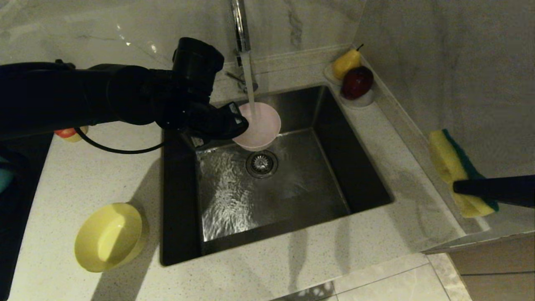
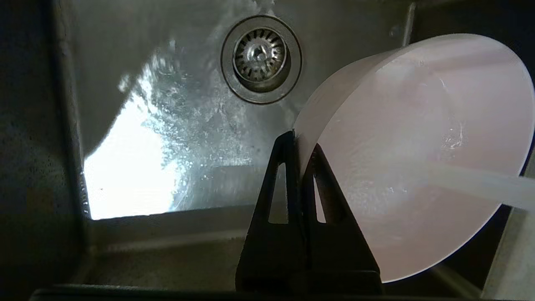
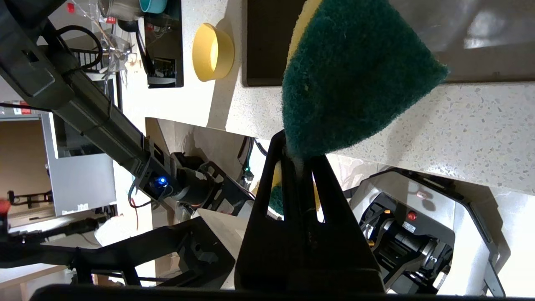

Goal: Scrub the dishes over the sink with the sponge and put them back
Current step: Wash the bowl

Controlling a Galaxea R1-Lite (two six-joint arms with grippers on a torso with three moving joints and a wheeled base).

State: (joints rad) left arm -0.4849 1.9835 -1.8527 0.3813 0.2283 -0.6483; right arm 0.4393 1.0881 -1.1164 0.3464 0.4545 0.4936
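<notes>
Presently, catalogued near to far, clock positions read on the head view.

1. Yellow bowl (image 1: 109,236), at 8 o'clock on the counter (image 1: 267,271), upright, well apart from both arms. Untouched, awaiting its turn by my judgement.

2. Sponge (image 1: 457,171), at 3 o'clock, off the counter's right edge. Right gripper (image 3: 300,161) has its jaws pressed together on one end; the green scouring face fans out beyond the fingertips. The sponge's long axis runs roughly from 5 toward 11 o'clock.

3. Sink (image 1: 359,167), centre; drain strainer (image 1: 262,163) in the middle of its wet floor.

4. Pink bowl (image 1: 258,125), just toward 12 o'clock from the drain, above the basin. Left gripper (image 2: 301,144) pinches its rim, one finger inside the wall and one outside; the bowl is tilted. Water stream (image 1: 250,83) from the faucet (image 1: 239,25) runs into it.

5. Pear and a dark red fruit on a white dish (image 1: 363,100), at 1 o'clock.

Governing relation: the pink bowl lies toward 9 o'clock from the sponge, well apart. The scrub probably requires the right arm to travel that way.
</notes>
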